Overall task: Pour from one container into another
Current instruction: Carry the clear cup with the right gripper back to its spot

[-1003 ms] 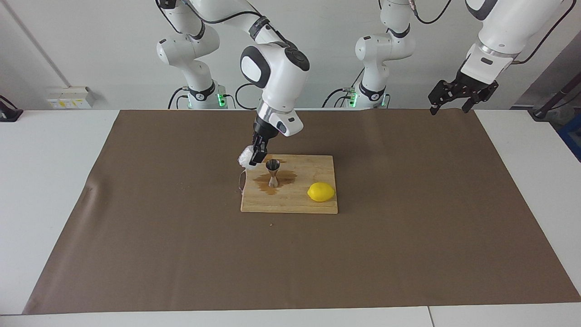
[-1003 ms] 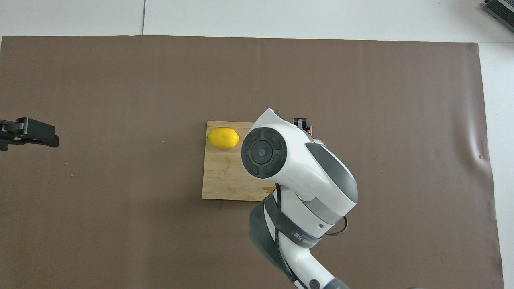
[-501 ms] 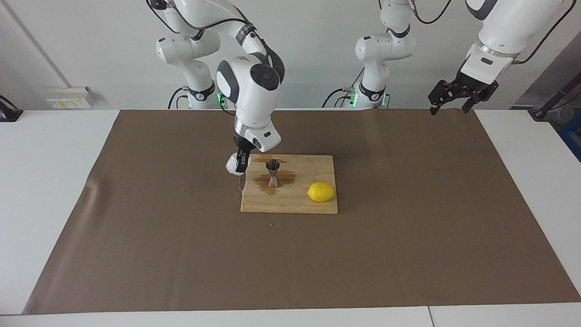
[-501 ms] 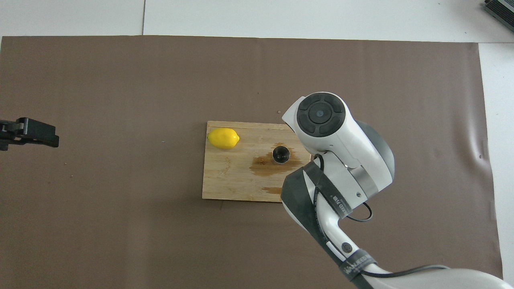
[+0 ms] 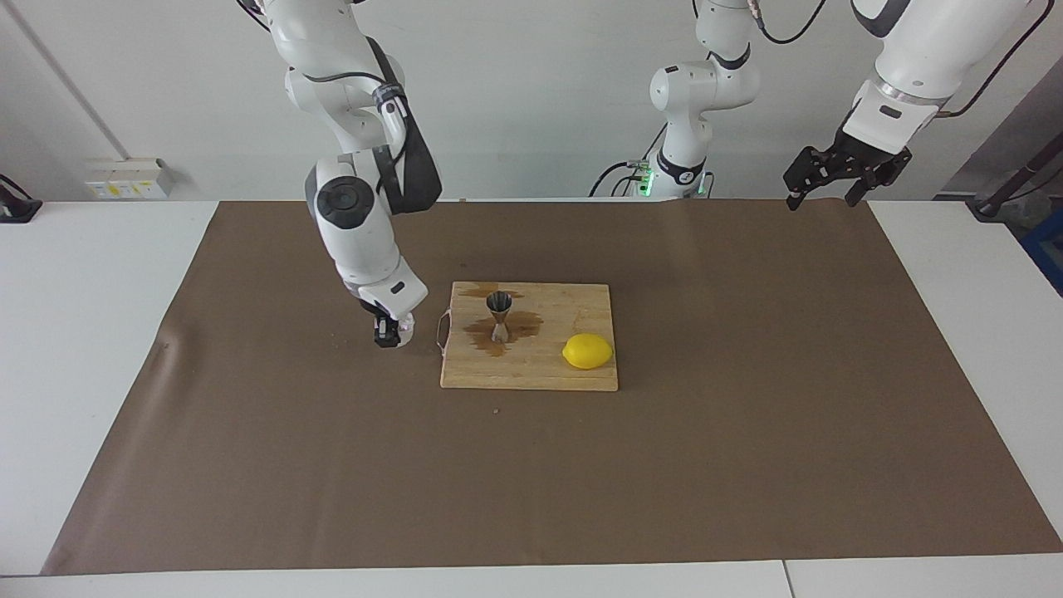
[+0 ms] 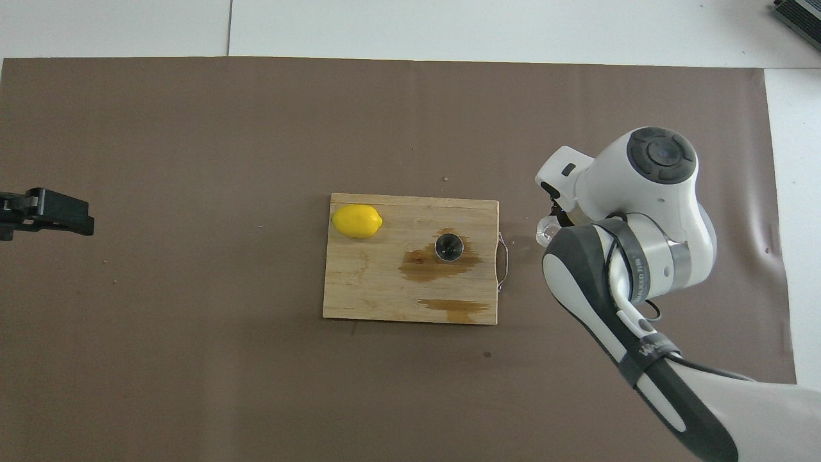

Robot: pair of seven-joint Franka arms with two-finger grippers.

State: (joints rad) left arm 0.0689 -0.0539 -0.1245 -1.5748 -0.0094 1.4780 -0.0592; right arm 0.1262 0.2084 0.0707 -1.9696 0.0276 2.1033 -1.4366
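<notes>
The whitish crinkled cup (image 5: 405, 325) is low over the brown mat, beside the board's handle toward the right arm's end, with my right gripper (image 5: 387, 332) shut on it. From overhead only a sliver of the cup (image 6: 544, 231) shows past the arm. The steel jigger (image 5: 499, 316) stands upright on the wooden board (image 5: 573, 374), in a brown puddle (image 5: 482, 336). The overhead view shows the jigger (image 6: 449, 247) with a dark inside. My left gripper (image 5: 822, 195) hangs open and high over the mat's edge at the left arm's end, waiting.
A yellow lemon (image 5: 587, 350) lies on the board, toward the left arm's end. A second brown streak (image 6: 455, 308) wets the board's edge nearest the robots. A metal handle (image 6: 503, 260) sticks out from the board toward the cup. The brown mat (image 5: 747, 432) covers the table.
The right arm swung the cup away from the jigger, off the board toward the right arm's end, and lowered it toward the mat. The left arm stayed still.
</notes>
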